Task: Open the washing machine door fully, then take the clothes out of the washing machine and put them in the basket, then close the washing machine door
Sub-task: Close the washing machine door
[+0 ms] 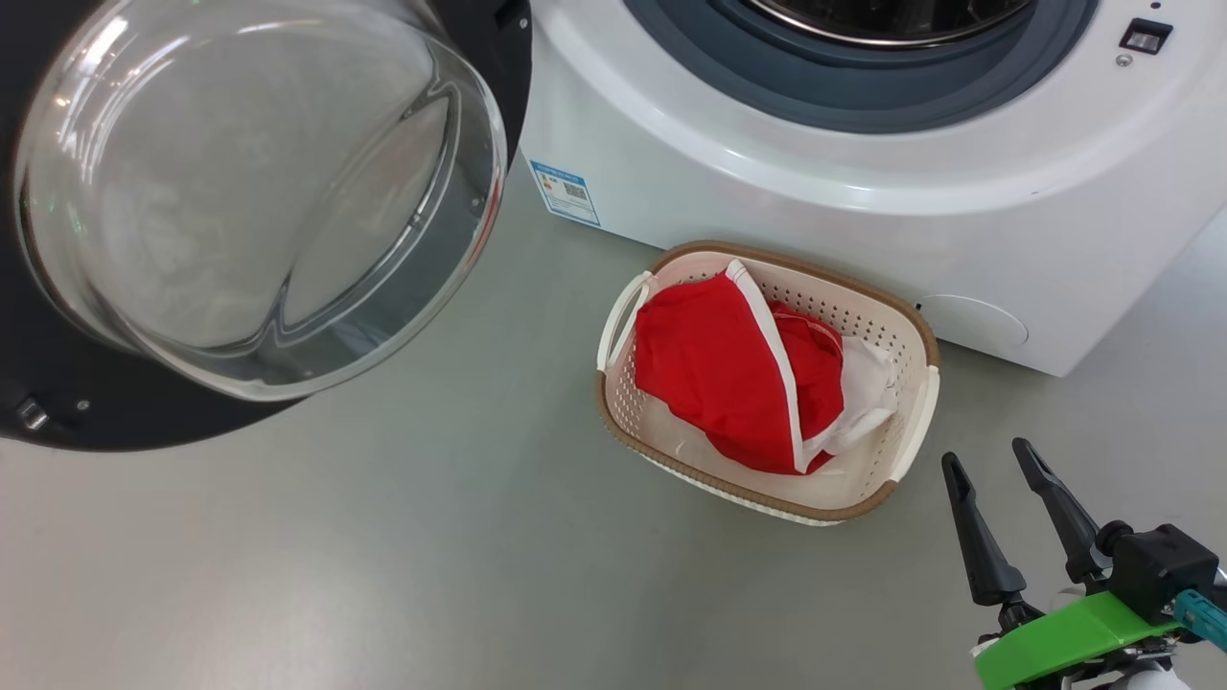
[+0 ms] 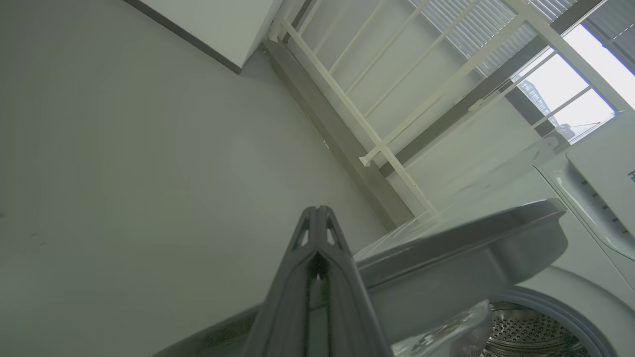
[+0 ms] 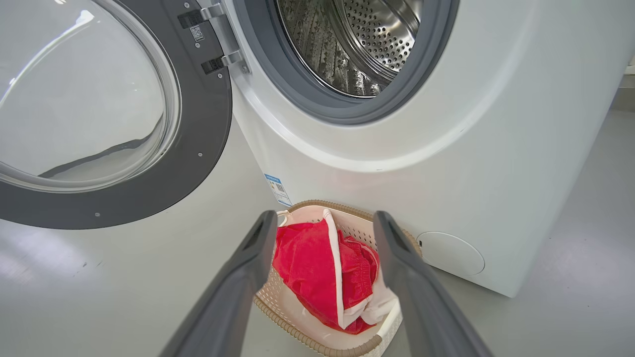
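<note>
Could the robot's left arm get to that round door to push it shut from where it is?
Probably yes: its shut left gripper sits close beside the washing machine door, and nothing stands between them.

Head looks down, right wrist shares basket (image 1: 868, 321)

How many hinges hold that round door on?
2: upper hinge at the picture's top edge, lower hinge just below it, both joining the door to the machine. Any higher ones would be out of frame.
</note>
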{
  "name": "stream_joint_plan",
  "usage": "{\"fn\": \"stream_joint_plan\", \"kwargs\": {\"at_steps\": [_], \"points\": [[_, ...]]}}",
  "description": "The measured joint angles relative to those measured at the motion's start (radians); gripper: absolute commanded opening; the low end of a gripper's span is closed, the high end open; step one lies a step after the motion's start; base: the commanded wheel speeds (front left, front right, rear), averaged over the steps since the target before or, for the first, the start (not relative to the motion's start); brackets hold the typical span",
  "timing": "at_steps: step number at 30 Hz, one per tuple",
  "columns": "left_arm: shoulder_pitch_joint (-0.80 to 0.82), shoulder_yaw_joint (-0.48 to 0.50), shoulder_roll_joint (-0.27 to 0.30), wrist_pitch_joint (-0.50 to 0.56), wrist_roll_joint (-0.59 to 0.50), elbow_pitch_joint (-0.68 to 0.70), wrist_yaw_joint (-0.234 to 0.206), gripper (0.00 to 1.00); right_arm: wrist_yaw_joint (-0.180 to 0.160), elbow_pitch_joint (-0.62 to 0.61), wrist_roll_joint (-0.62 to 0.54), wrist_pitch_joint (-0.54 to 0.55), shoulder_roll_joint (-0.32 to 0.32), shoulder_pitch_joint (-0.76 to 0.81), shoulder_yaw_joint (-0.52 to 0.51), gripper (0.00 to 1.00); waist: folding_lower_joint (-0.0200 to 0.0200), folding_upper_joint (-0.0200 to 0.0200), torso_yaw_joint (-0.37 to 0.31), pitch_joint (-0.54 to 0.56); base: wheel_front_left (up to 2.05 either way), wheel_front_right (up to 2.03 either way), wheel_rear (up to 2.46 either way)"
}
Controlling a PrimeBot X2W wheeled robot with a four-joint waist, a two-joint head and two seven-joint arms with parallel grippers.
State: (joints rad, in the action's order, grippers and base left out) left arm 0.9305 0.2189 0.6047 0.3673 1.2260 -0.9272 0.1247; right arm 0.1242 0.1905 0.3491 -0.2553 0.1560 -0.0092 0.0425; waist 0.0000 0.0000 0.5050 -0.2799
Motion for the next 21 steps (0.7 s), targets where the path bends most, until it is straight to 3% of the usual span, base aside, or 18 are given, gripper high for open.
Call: {"fn": "stream_joint_plan", "kwargs": {"at_steps": [4, 11, 21], "points": [[0.011, -0.024, 0.01, 0.094, 0.032, -0.024, 0.0, 0.0, 0.0, -0.002, 0.0, 0.0, 0.002, 0.0, 0.0, 1.0, 0.0, 0.0, -0.008, -0.01, 0.0, 0.0, 0.0], [0.012, -0.05, 0.014, 0.163, 0.054, -0.022, 0.0, 0.0, 0.0, -0.002, 0.0, 0.0, 0.002, -0.001, 0.0, 1.0, 0.0, 0.0, -0.014, -0.012, 0.0, 0.0, 0.0], [-0.038, -0.094, 0.041, 0.277, 0.106, 0.091, -0.001, 0.0, 0.0, 0.002, 0.0, 0.0, -0.007, -0.001, -0.001, 1.0, 0.0, 0.0, -0.017, 0.019, 0.0, 0.0, 0.0]]}}
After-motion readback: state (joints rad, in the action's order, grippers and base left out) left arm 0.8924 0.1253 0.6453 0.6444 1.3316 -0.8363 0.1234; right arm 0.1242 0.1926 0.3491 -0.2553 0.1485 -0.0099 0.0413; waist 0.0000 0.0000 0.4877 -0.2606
